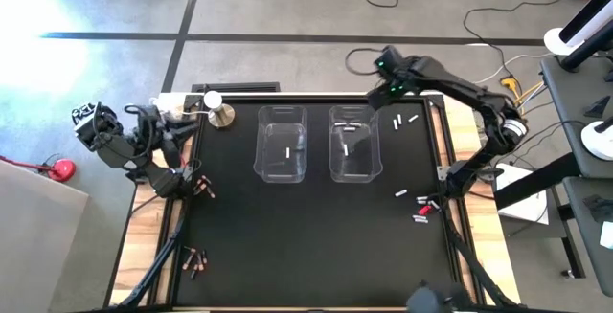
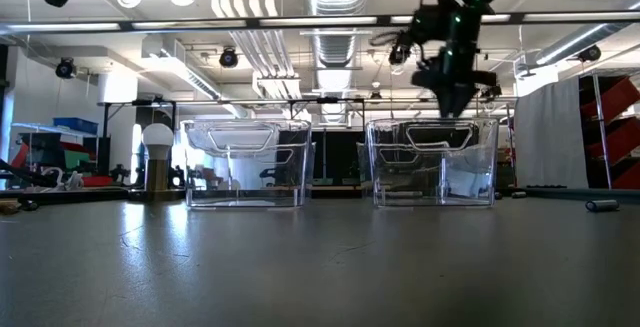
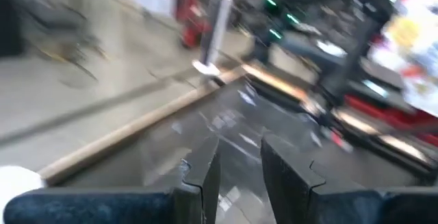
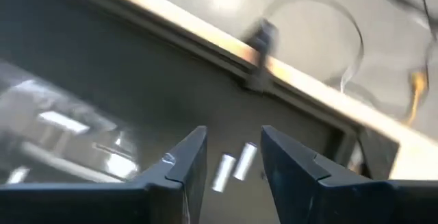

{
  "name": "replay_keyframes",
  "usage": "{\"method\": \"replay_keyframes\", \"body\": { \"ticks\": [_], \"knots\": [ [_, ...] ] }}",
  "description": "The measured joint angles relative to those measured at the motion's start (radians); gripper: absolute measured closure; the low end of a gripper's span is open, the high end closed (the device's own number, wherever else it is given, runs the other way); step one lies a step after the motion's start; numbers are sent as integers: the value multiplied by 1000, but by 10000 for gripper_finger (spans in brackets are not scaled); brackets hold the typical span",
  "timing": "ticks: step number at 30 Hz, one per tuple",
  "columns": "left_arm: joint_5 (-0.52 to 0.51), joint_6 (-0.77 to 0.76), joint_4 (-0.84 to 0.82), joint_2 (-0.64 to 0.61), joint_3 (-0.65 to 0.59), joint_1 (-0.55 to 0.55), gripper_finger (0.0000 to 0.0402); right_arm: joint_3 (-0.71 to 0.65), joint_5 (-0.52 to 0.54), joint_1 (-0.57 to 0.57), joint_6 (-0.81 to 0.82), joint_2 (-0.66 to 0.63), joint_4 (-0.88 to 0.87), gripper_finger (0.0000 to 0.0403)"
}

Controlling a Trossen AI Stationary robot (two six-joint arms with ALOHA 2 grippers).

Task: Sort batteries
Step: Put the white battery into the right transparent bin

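Nearest the low camera: bare dark table, one battery lying far right. Beyond it, two clear bins side by side. Left bin holding one white battery. Right bin holding a few white batteries, with one dark-ended one near the far wall. More loose batteries on the mat: two white ones just beyond the right bin's right side, a mixed cluster near the right edge, and reddish ones along the left edge. Right gripper raised above the right bin's far right corner, fingers apart, nothing between them. Left gripper off the left table edge, fingers slightly parted, empty.
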Motion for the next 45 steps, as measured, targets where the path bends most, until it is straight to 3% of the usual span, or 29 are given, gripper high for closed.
{"method": "replay_keyframes", "body": {
  "ticks": [5,10,16,30,45],
  "knots": [
    [166,-79,34,0,-51,0,315,-58,-40,-125,96,27,2,263],
    [236,-156,62,3,-157,0,315,-62,-129,-211,126,115,6,257],
    [348,-310,61,4,-275,0,315,-63,-203,-260,142,231,6,280],
    [351,-356,7,0,-312,0,315,-73,-218,-269,135,349,-12,341],
    [321,-382,-51,0,-296,0,315,-209,-246,-270,144,338,70,355]
  ]
}}
